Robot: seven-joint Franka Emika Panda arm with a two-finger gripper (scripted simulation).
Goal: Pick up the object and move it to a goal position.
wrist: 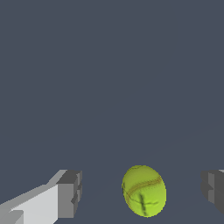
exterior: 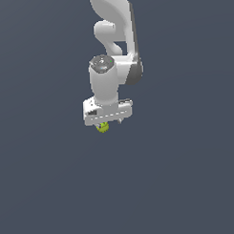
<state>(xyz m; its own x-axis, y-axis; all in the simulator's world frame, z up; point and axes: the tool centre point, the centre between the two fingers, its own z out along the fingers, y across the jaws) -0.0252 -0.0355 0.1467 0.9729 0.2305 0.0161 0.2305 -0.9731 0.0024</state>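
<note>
Wrist view first: I see the ball sitting between the two fingers of my tool, and neither one touches it. One grey finger pad stands well off to one side of the ball, the other pad off to the opposite side, with clear gaps of dark surface on both sides. So the tool is spread wide and holds nothing. The ball is yellow-green, with a faint orange seam curving across it and a short dark line lower down. It looks a little taller than wide from this angle. It is much narrower than the gap between the pads.

From the exterior view I look down on the white arm, which comes in from the upper edge and ends in the tool, whose white crossbar lies nearly level across the picture. The ball peeks out just under that bar, only its top edge hidden by it, slightly toward the exterior view's left of the bar's middle. The fingers themselves are too small here for me to make out.

Everything rests against a flat, dark blue-grey ground. I cannot tell from either view whether the ball is touching that surface or is just above it.
</note>
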